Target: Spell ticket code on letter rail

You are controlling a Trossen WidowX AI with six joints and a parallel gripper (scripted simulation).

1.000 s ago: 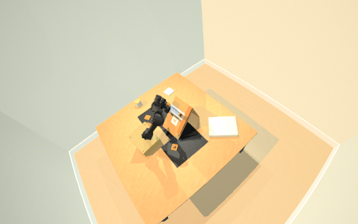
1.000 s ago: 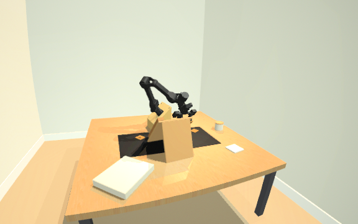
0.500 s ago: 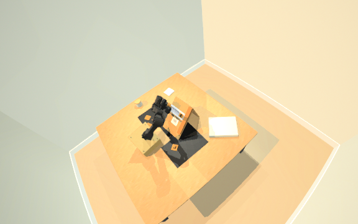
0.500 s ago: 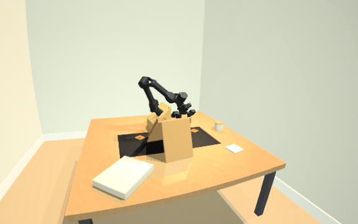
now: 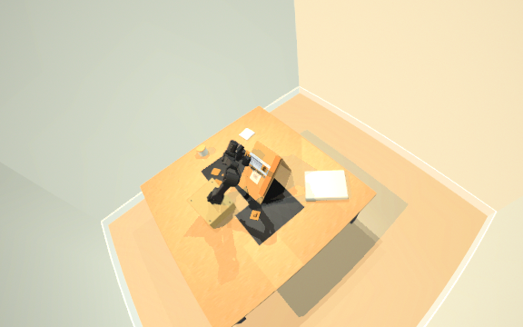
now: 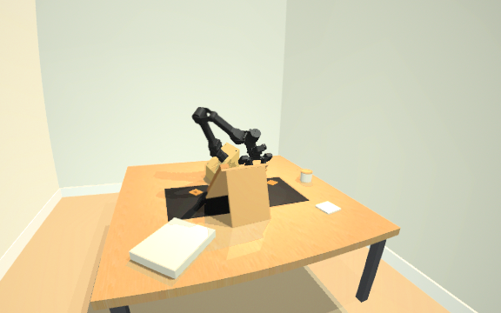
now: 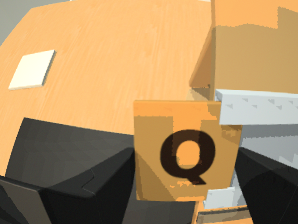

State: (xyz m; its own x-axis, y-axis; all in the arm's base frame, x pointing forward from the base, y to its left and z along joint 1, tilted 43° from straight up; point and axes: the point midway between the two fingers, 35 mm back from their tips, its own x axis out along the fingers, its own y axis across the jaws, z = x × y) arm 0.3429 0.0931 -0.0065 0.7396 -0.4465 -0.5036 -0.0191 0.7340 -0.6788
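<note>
My gripper [image 5: 246, 160] [image 6: 257, 161] [image 7: 186, 152] is shut on a square orange tile marked Q [image 7: 150, 170], upright in the wrist view. The tile's right edge overlaps the left end of the grey letter rail [image 7: 260, 109] [image 5: 257, 162]; whether it sits in the channel cannot be told. The rail is on the sloped face of the orange board [image 5: 261, 148] [image 7: 255, 60]. An orange tile [image 5: 264, 169] shows at the rail's far end, its letter unreadable. The pale ticket [image 5: 254, 178] is below the rail, its print unreadable. Loose tiles [image 5: 216, 172] [image 5: 255, 215] [image 6: 196, 192] [image 6: 272, 183] lie on dark mats.
Dark mats [image 5: 289, 208] [image 6: 290, 196] lie on both sides of the board. A white-and-orange jar [image 5: 202, 151] [image 6: 306, 176], a small white pad [image 5: 246, 133] [image 6: 328, 207] [image 7: 32, 70] and a large white block [image 5: 326, 185] [image 6: 172, 248] stand on the table.
</note>
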